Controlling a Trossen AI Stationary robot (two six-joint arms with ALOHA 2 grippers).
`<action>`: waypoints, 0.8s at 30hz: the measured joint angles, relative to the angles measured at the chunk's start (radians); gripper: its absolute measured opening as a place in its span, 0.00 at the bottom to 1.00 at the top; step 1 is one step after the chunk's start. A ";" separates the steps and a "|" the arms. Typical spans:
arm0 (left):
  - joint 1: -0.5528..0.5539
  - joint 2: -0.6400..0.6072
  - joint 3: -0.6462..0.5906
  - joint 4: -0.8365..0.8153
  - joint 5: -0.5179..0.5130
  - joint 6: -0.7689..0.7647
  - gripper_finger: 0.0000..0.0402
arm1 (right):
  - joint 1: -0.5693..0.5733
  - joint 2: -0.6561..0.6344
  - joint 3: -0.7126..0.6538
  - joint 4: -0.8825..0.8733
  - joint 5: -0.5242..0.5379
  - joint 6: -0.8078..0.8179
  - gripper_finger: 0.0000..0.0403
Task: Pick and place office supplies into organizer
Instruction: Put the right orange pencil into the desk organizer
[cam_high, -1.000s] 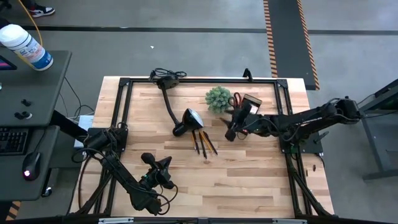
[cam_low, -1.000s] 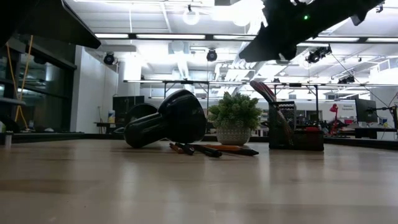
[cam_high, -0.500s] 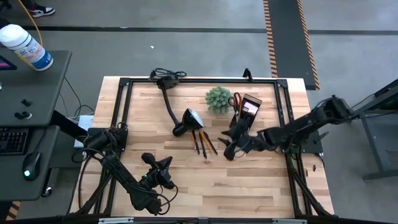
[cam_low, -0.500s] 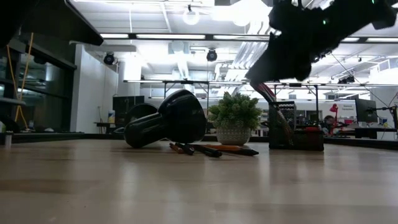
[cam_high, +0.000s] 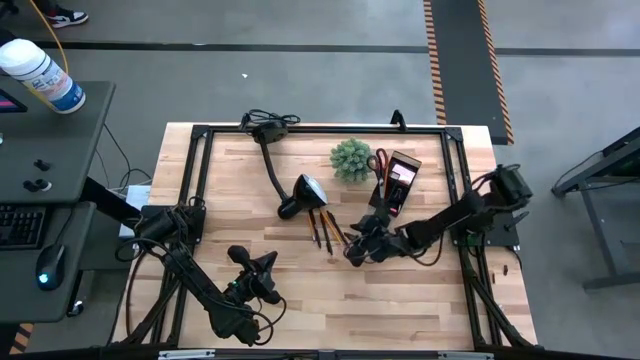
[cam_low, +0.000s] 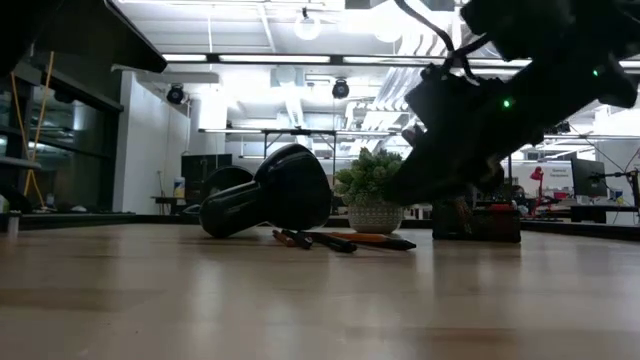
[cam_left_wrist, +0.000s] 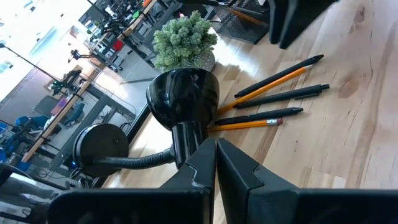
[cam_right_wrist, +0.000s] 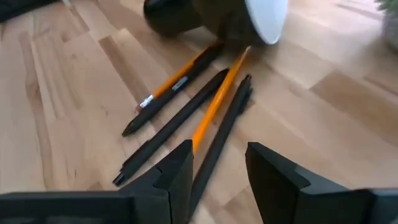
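Lying on the wooden table (cam_high: 400, 300), thin orange and dark pencils (cam_high: 328, 230) fan out below the black lamp's white-faced head (cam_high: 305, 193). Right gripper (cam_high: 352, 251) hovers beside them, jaws parted, empty. Green plant (cam_high: 351, 158) sits beside the black organizer box (cam_high: 398, 175). Left gripper (cam_high: 258, 272) closed, parked near.

The wooden desk (cam_high: 330, 300) carries a black desk lamp (cam_high: 290, 195) lying on its side, a small green plant (cam_high: 351, 158), a black organizer (cam_high: 400, 175) beside the plant, and five orange and dark pens (cam_high: 327, 230) and pencils near the lamp's head.
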 joint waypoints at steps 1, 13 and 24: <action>0.000 0.000 0.000 0.000 0.000 0.000 0.01 | 0.008 0.016 0.015 0.000 0.009 -0.012 0.35; 0.000 0.000 0.000 0.006 0.002 0.000 0.01 | 0.044 0.199 0.324 -0.360 0.112 -0.104 0.35; -0.001 0.000 0.000 0.007 0.009 0.000 0.01 | 0.022 0.211 0.349 -0.416 0.071 -0.069 0.35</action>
